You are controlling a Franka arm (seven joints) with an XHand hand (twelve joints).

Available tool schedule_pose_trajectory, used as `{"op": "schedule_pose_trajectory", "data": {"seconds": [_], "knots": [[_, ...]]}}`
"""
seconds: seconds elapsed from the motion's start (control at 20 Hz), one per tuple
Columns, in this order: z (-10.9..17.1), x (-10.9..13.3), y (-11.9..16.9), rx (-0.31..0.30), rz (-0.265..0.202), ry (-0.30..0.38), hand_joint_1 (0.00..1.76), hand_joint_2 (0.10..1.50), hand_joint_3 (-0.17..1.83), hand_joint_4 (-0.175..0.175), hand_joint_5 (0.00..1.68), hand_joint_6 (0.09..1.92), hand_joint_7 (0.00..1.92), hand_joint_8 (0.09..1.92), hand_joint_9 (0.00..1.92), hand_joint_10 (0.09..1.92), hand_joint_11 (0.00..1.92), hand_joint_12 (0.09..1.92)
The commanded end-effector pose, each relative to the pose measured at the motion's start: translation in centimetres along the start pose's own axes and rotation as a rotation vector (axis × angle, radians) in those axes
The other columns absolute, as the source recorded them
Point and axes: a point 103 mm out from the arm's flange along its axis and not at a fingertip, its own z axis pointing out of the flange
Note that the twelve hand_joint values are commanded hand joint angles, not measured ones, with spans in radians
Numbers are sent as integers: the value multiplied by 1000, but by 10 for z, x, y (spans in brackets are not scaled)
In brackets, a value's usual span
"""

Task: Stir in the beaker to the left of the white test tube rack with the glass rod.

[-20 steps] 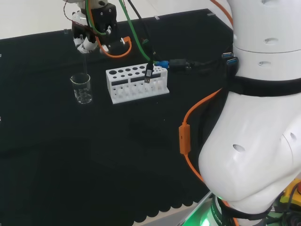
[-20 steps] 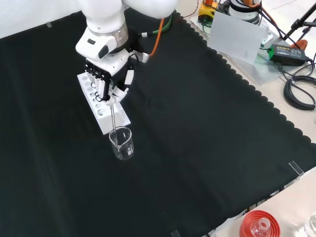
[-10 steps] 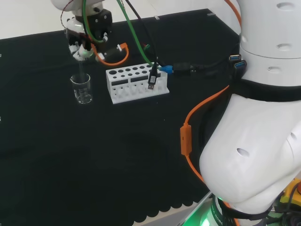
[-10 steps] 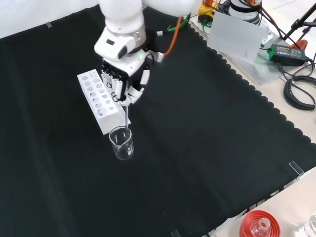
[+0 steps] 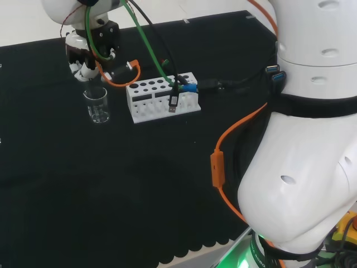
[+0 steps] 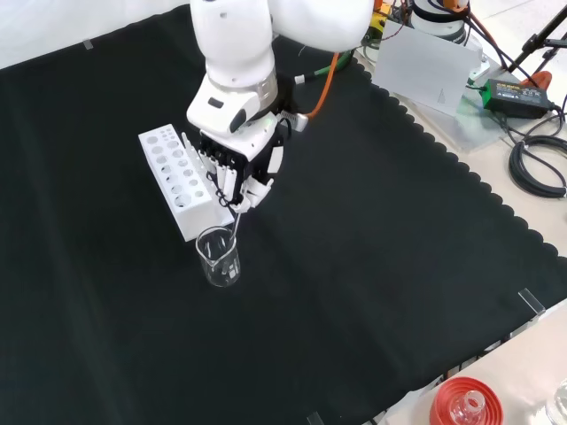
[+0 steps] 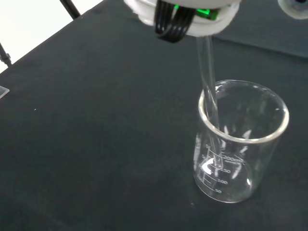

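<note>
Fingers (image 6: pixel 223 177) of my hand (image 6: pixel 235 164) are curled downward and pinch the top end of the glass rod (image 7: pixel 210 91), which hangs from them at a slant into the beaker (image 6: pixel 219 257). In the front view the hand sits at upper centre of the frame, with the beaker just below it and the white rack (image 6: pixel 182 190) just left of the hand in the picture. In the head view the hand (image 5: pixel 83 58) is at upper left, the beaker (image 5: pixel 97 105) directly beneath it, and the rack (image 5: pixel 162 99) just to the beaker's right.

The wrist view shows the rod leaning against the beaker's rim, its lower end reaching down near the printed scale on the wall. I think the beaker is empty, though clear liquid would be hard to see.

My judgement: the rod is thin, stiff, smooth and brittle, so it could slip or snap if levered against the rim. Holding it high near its top end suits stirring. The beaker looks light and could slide or tip on the black cloth (image 6: pixel 399 266) if the rod pushes its wall.
</note>
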Motion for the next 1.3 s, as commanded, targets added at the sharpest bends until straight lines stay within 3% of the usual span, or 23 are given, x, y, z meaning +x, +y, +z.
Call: {"op": "schedule_pose_trajectory", "data": {"seconds": [0.05, 0.35, 0.8, 1.3], "knots": [[9, -6, 15, 13, -18, 10, 1313, 767, 521, -175, 1063, 750, 1319, 769, 1856, 147, 1630, 552], [13, -37, 21, 25, 5, 17, 1313, 767, 521, -175, 1063, 750, 1319, 769, 1856, 147, 1630, 552], [-1, -85, 3, 11, 55, 30, 1313, 767, 520, -175, 1063, 750, 1319, 768, 1855, 148, 1630, 552], [-23, -86, -16, -15, 52, -1, 1314, 765, 522, -175, 1064, 750, 1320, 767, 1851, 147, 1626, 551]]}}
